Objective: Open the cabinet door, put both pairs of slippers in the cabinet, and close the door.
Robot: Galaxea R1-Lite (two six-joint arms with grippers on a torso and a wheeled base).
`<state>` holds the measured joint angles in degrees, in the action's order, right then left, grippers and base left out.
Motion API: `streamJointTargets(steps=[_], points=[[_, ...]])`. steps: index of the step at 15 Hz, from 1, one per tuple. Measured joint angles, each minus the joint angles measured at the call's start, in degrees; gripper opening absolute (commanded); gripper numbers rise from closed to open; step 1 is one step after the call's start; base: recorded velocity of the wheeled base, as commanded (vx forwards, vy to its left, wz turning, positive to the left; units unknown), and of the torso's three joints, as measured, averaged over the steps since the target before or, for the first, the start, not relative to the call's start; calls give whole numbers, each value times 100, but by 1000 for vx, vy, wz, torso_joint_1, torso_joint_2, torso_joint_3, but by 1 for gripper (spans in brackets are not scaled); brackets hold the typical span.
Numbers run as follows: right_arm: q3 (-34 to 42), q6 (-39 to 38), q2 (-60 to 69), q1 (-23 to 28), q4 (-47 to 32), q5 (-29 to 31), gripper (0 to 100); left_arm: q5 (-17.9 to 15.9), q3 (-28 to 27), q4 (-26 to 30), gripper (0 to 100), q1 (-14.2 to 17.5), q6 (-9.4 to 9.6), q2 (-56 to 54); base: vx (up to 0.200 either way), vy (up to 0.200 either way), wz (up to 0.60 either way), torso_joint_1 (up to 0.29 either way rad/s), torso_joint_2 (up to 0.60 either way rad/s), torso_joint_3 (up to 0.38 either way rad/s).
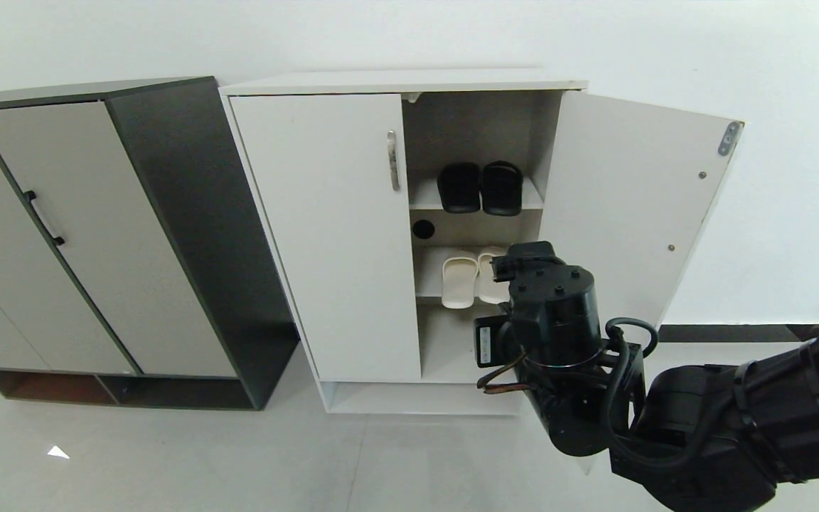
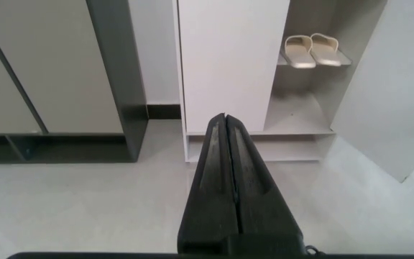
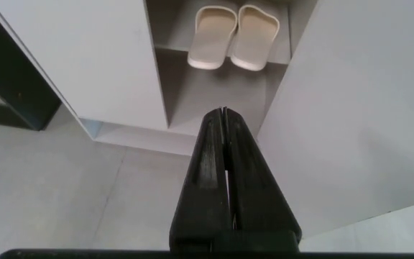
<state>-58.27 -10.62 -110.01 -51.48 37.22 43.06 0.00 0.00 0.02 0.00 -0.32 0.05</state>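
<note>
From the head view, the white cabinet (image 1: 324,235) stands against the wall. Its left door (image 1: 324,284) is shut, with a slim metal handle (image 1: 393,160) near its inner edge, and its right door (image 1: 630,213) is swung wide open. Inside the open half, the black slippers (image 1: 480,188) sit side by side on the upper shelf. The cream slippers (image 1: 461,281) sit on the shelf below, the right one partly hidden behind the right arm's wrist. A round dark hole (image 1: 424,229) shows in the back panel between the two shelves. A small white label (image 1: 484,343) is stuck on that wrist, its print too small to read. Just to the left of the white cabinet stands a dark cabinet (image 1: 97,235) with grey doors, on the pale floor (image 1: 239,455).

In the left wrist view, the left gripper (image 2: 226,116) hangs above the floor, out in front of the shut left door. Its fingers are pressed together with nothing between them. The cream slippers (image 2: 315,50) show beyond it on their shelf.

In the right wrist view, the right gripper (image 3: 225,111) is in front of the open compartment, beside the right door (image 3: 365,108). Its fingers are closed to a thin slit and hold nothing. The cream slippers (image 3: 236,29) lie on the shelf ahead, apart from it.
</note>
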Motion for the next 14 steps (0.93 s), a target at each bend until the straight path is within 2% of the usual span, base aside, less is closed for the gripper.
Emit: streamJointTargets(steps=[2, 5, 14], points=[[0, -2, -2, -9, 0, -1, 0, 0, 2, 13, 0, -2, -4, 0, 0, 0, 0, 27, -166, -352], [-2, -2, -13, -15, 15, 2, 0, 0, -2, -7, 0, 2, -6, 0, 0, 0, 0, 51, -530, -359], [15, -2, -30, 2, 0, 0, 0, 0, 0, -2, 0, 0, -6, 0, 0, 0, 0, 135, -469, -328]])
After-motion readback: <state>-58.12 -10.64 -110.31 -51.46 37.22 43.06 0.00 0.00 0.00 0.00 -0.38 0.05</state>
